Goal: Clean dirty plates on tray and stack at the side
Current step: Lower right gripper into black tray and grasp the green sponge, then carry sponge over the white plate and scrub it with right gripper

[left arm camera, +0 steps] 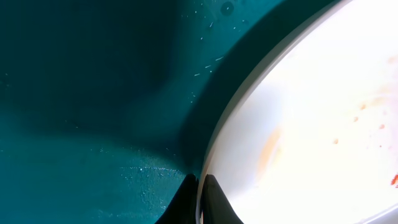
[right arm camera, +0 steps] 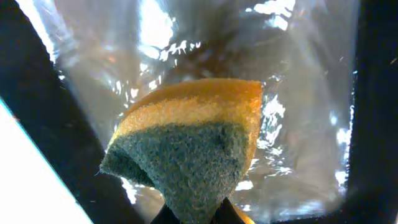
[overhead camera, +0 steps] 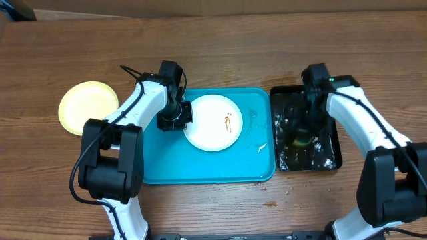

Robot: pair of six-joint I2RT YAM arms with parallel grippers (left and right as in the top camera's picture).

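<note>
A white plate [overhead camera: 212, 123] with a small brown smear lies in the middle of the cyan tray [overhead camera: 167, 160]. My left gripper [overhead camera: 175, 120] is shut on that plate's left rim. In the left wrist view its two dark fingertips [left arm camera: 217, 205] pinch the white plate's [left arm camera: 311, 124] edge above the tray floor [left arm camera: 93, 93]. A pale yellow-green plate [overhead camera: 88, 107] lies on the table left of the tray. My right gripper [overhead camera: 301, 133] is shut on a yellow sponge with a green scouring face [right arm camera: 193, 149] over the black tray.
The black tray [overhead camera: 333, 160] stands right of the cyan tray and holds glistening water [right arm camera: 298, 112]. Drops of water lie on the cyan tray's right side [overhead camera: 257, 143]. Both arms reach in from the table's front edge.
</note>
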